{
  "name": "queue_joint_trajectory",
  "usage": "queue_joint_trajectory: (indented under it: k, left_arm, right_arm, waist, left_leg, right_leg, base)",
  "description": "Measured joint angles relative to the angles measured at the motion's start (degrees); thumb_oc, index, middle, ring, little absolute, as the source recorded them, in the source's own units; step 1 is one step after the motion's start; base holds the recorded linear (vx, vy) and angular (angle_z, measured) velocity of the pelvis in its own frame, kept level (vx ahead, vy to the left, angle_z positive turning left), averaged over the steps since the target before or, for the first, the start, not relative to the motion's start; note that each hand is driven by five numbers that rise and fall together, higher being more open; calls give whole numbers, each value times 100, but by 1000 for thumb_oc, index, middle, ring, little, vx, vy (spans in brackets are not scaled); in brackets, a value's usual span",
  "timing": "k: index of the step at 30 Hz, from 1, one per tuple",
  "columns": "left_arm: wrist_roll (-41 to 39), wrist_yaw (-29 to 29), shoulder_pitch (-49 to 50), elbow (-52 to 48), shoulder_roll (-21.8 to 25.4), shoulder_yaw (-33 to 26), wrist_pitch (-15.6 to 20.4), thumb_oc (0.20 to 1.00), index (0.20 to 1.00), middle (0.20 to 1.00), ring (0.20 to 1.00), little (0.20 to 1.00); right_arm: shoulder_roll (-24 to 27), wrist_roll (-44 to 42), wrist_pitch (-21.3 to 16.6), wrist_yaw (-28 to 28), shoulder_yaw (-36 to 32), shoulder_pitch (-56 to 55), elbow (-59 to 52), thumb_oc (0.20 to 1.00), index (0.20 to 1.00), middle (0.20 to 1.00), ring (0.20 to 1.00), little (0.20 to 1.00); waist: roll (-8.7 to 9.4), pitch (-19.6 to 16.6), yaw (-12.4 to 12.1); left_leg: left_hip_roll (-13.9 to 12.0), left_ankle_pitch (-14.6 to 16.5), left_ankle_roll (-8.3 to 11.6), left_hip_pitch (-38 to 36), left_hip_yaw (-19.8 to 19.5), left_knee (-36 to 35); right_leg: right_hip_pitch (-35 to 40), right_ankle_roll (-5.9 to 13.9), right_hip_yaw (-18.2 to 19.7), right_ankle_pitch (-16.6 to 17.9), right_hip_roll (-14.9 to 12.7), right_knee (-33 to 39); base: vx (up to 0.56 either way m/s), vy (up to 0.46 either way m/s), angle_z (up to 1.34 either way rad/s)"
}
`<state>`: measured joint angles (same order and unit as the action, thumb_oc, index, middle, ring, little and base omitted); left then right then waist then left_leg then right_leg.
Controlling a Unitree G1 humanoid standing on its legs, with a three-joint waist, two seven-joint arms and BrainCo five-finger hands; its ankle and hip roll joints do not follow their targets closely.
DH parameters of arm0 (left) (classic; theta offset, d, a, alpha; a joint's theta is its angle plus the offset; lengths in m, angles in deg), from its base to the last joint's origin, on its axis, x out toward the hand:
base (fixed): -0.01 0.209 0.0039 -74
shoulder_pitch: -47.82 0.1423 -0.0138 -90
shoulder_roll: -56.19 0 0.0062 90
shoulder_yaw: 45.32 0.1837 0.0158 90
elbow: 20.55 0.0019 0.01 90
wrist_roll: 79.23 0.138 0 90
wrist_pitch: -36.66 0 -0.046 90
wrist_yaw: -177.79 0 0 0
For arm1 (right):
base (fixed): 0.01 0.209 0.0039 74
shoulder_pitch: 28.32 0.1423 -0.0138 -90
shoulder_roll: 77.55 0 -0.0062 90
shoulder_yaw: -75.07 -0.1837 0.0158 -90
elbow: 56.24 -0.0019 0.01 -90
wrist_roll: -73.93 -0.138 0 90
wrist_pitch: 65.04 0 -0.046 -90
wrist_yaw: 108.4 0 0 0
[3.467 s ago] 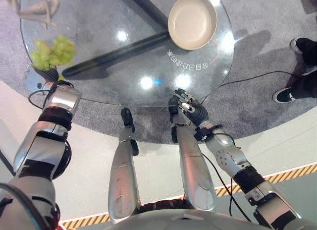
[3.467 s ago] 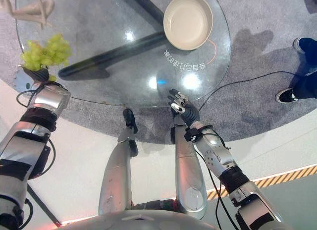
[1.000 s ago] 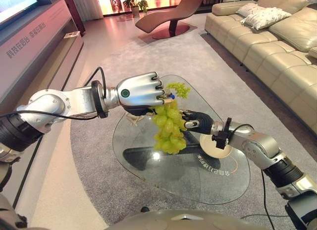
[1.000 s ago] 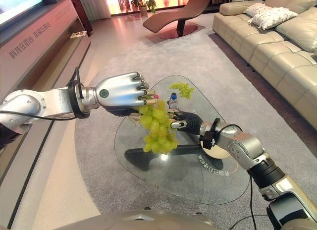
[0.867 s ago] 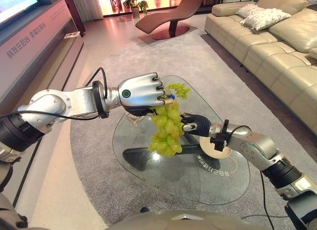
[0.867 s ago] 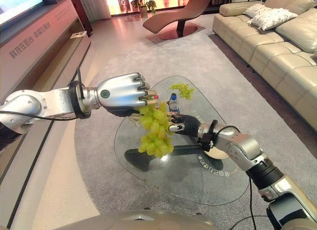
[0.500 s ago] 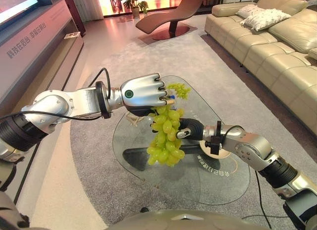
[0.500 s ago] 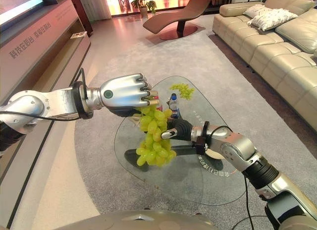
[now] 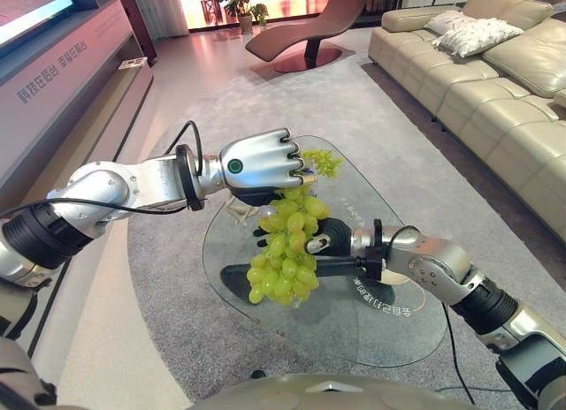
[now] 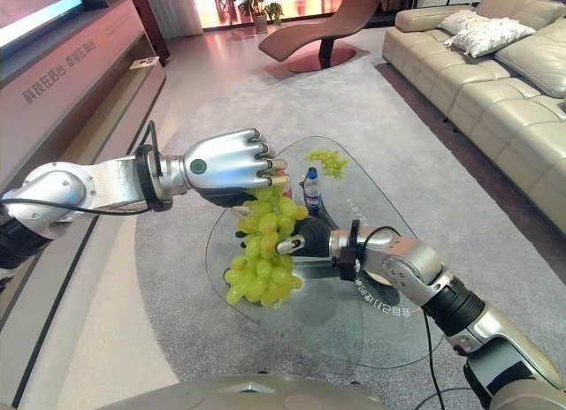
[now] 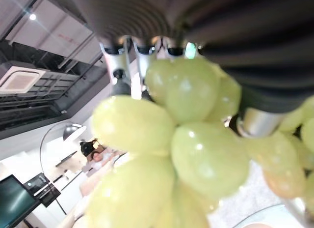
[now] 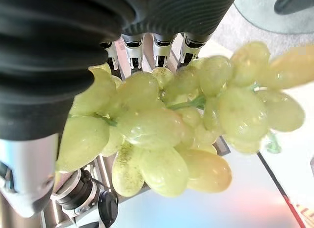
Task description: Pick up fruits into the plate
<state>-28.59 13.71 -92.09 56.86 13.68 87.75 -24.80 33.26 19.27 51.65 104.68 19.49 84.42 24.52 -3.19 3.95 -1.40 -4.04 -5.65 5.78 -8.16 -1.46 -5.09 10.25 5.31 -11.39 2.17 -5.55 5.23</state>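
We are holding a big bunch of green grapes (image 9: 285,251) up in the air over the glass table (image 9: 416,335), and it is hanging from our left hand (image 9: 261,159), whose fingers are curling into a fist round the top of the bunch. Our right hand (image 10: 309,241) is reaching in from the other side and touching the middle of the bunch; in its wrist view its fingers (image 12: 159,46) are lying along the grapes with the thumb (image 12: 27,174) beside them, cupping the fruit, though we cannot tell whether they are truly gripping it. In the left wrist view the grapes are crowding right up against the dark ribbed cover. A second, smaller bunch of grapes (image 9: 324,161) is lying on the far part of the table, just beyond our left hand. A small water bottle with a blue cap (image 10: 311,190) is standing upright on the glass near it. The plate (image 9: 409,278) is sitting on the table behind our right forearm, mostly hidden by it. White lettering (image 9: 382,306) is printed on the glass close to the plate, but we are seeing it upside down and cannot make it out. There is also writing on the long wall panel (image 9: 44,78) to our left. A beige sofa (image 9: 482,83) is standing to our right, and a brown lounge chair (image 9: 305,30) lies farther off.
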Motion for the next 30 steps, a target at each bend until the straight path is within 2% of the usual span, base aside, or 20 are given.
queue_joint_trajectory:
  k: [1,2,27,28,29,30]
  left_arm:
    - [0,-4,0,0,-10,0,0,200,200,200,200,200]
    - [0,-4,0,0,-13,0,0,200,200,200,200,200]
    - [3,-148,1,57,-134,0,-72,200,200,200,200,200]
    - [3,-148,2,59,-134,0,-71,404,404,404,404,404]
    - [3,-148,2,60,-135,0,-71,959,959,959,959,959]
    - [0,-148,2,59,-148,-7,-77,1000,1000,1000,1000,1000]
  right_arm:
    - [-54,-39,9,0,41,-1,0,831,831,831,831,831]
    - [-129,-53,27,0,62,-1,0,200,200,200,200,200]
    - [-229,-98,52,-30,188,-4,0,200,200,200,200,200]
    - [-229,-98,51,-37,188,-7,0,200,200,200,200,200]
    - [-228,-98,51,-40,188,-9,0,200,200,200,200,200]
    - [-231,-98,51,-45,194,-10,1,200,200,200,200,200]
  waist:
    - [0,-12,0]
    - [0,-24,-2]
    - [5,-81,-6]
    - [5,-81,-6]
    - [5,-81,-7]
    - [5,-81,-7]
  left_leg:
    - [0,0,0,0,0,0]
    - [0,0,0,0,0,0]
    - [-2,0,-1,-2,1,-1]
    - [-2,0,-1,-2,1,-1]
    - [-2,0,-1,-2,1,-1]
    - [-2,0,-1,-2,1,-1]
  right_leg:
    - [0,0,0,0,0,0]
    - [0,0,1,0,0,0]
    - [0,-1,3,0,0,0]
    - [0,-1,3,0,0,0]
    - [0,-1,3,0,0,0]
    - [0,0,3,0,0,0]
  base:
    - [0,0,0]
    - [0,0,0]
    - [0,0,0]
    - [0,0,0]
    - [0,0,0]
    - [0,0,0]
